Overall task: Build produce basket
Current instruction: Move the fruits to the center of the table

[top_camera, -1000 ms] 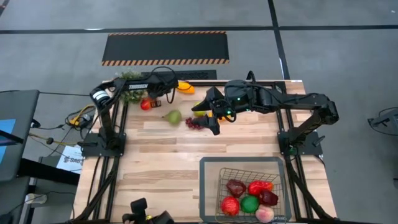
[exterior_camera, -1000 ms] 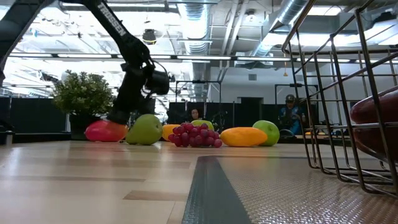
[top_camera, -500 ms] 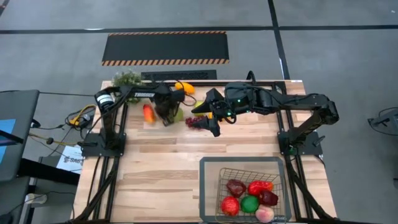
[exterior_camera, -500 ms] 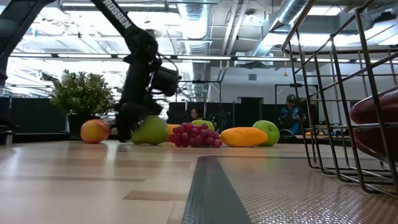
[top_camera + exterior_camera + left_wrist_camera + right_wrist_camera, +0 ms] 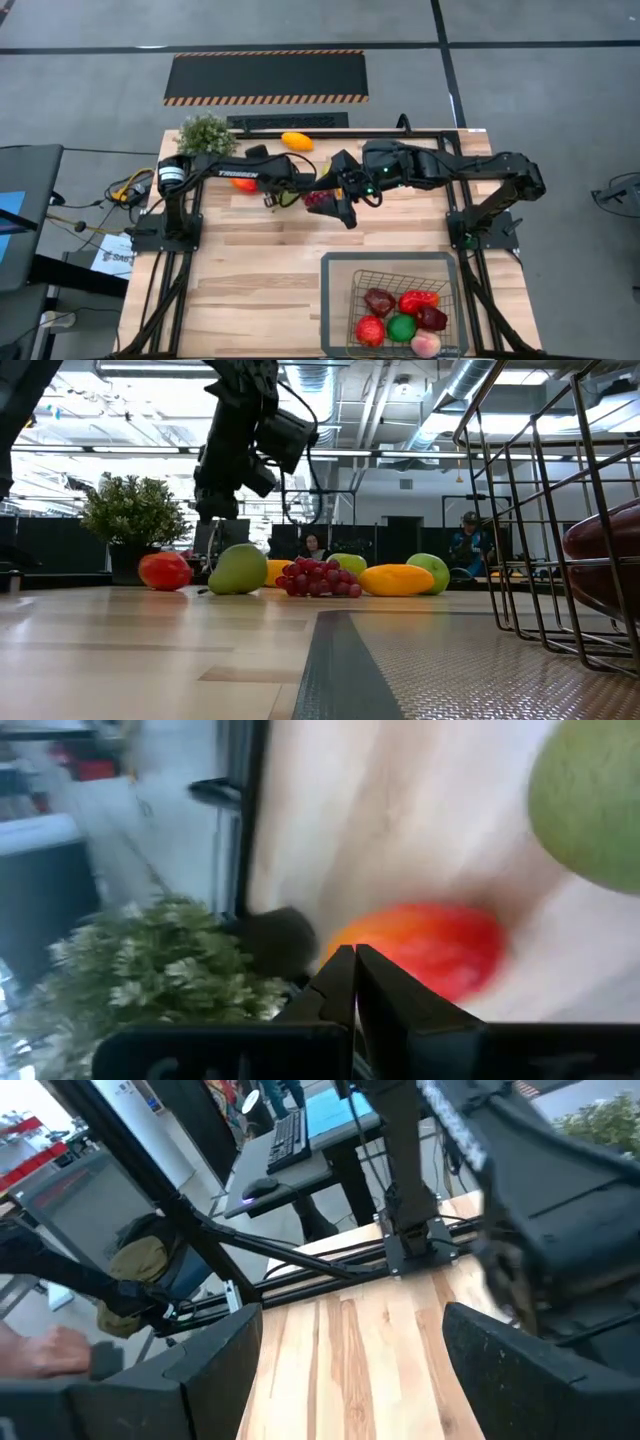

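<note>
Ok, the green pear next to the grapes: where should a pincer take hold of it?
Across the broad belly of the green pear, coming straight down from above. It rests on the table with its widest part low and its top free, while the grape bunch crowds one side, so a level approach looks tight.

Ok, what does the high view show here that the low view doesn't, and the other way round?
Only the high view: the six pieces of produce lying in the basket, and the right gripper beside the grape bunch. Only the low view: a green apple beyond the grapes, plus people in the room behind. Both: the basket, the potted plant, the red fruit, the grapes, and the left gripper between red fruit and grapes.
</note>
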Tool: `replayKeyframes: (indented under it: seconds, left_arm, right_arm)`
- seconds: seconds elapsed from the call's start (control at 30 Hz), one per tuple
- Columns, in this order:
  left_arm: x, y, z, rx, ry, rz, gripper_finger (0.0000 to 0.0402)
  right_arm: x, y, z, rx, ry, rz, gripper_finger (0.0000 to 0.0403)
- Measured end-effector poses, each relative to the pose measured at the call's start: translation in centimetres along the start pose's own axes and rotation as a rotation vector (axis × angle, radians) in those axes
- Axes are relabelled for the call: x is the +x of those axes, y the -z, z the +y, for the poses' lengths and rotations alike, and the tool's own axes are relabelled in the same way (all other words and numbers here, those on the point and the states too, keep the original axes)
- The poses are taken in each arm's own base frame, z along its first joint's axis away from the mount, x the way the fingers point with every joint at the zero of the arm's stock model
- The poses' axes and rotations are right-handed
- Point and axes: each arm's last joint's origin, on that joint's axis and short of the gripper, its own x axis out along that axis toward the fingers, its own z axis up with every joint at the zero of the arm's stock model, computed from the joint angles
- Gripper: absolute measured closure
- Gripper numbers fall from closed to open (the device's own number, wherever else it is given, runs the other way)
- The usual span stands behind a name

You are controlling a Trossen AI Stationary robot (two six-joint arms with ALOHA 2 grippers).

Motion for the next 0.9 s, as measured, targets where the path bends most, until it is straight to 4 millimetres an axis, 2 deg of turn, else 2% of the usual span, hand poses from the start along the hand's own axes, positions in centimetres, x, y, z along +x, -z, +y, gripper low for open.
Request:
replayKeyframes:
  seconds: [0.1,0.27,0.5,0.73,0.8,0.9]
  left_arm:
    - [1.4,0.3,0.3,0.024,-0.002,0.056,0.0401]
    - [4.9,1.5,1.1,0.019,-0.029,0.169,0.0401]
    - [7.1,4.1,2.6,-0.186,-0.010,0.222,0.0401]
    - [9.8,5.1,0.2,-0.234,0.185,0.219,0.0401]
    - [9.7,5.2,-0.5,-0.238,0.281,0.235,0.0401]
    - [8.2,5.0,-1.5,-0.229,0.411,0.216,0.0401]
  right_arm:
    - [0.0,0.2,0.4,-0.003,-0.009,0.010,0.0075]
    - [0.1,0.7,0.9,-0.006,-0.015,0.044,0.0075]
    - [0.1,1.1,1.2,-0.014,-0.018,0.070,0.0075]
    - [0.1,1.2,1.3,-0.017,-0.021,0.071,0.0075]
    - [0.2,1.2,1.4,-0.017,-0.023,0.072,0.0075]
    - [0.2,1.3,1.6,-0.019,-0.028,0.075,0.0075]
